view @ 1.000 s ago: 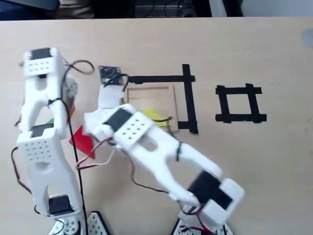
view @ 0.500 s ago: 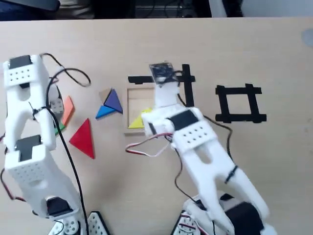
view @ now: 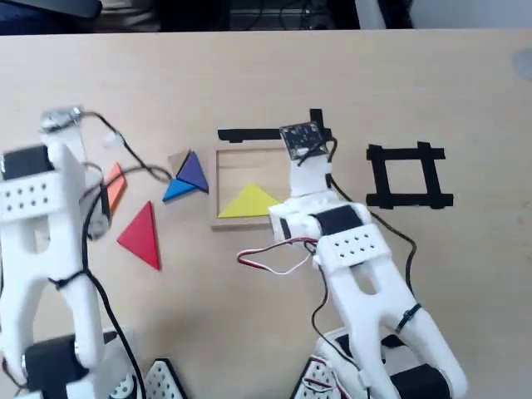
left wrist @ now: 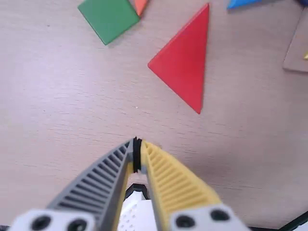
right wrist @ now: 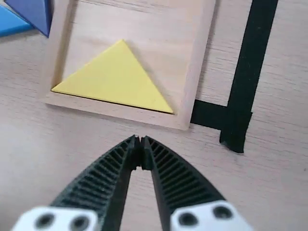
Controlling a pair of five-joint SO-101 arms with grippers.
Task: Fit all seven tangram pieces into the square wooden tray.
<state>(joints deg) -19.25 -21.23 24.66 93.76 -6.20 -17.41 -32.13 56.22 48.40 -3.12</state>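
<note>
Item 1, right gripper (right wrist: 139,140): fingers pressed together, nothing between them. In the last second I have seen this arm swing from the loose pieces on the left, across the tray, to the tray's right side. It now hangs above bare table just outside the rim, near the black tape (right wrist: 250,62).

Item 2, yellow triangle (view: 248,202): half a second ago the arm covered it. Now it lies flat inside the square wooden tray (view: 216,183), its long edge along the rim nearest the arms (one corner tucked into the tray's corner). I judge this piece placed and released.

Item 3, left gripper (left wrist: 136,144): fingers closed on each other, holding nothing. The arm has drawn back toward its base and hovers over open table (view: 249,75), short of the red triangle (left wrist: 185,70).

Item 4, pieces outstanding, all on the table left of the tray:
- red triangle, unmoved over the second;
- green square (left wrist: 108,17), touching the orange piece (view: 114,187);
- blue triangle (view: 176,190) and purple triangle (view: 193,170), touching each other just beside the tray;
- a tan shape (view: 176,160) against the purple one, possibly the seventh piece.

Status, my judgement: one of seven seated and six to go. Both arms are free for the next pick, and the red triangle is the nearest to the left one.
</note>
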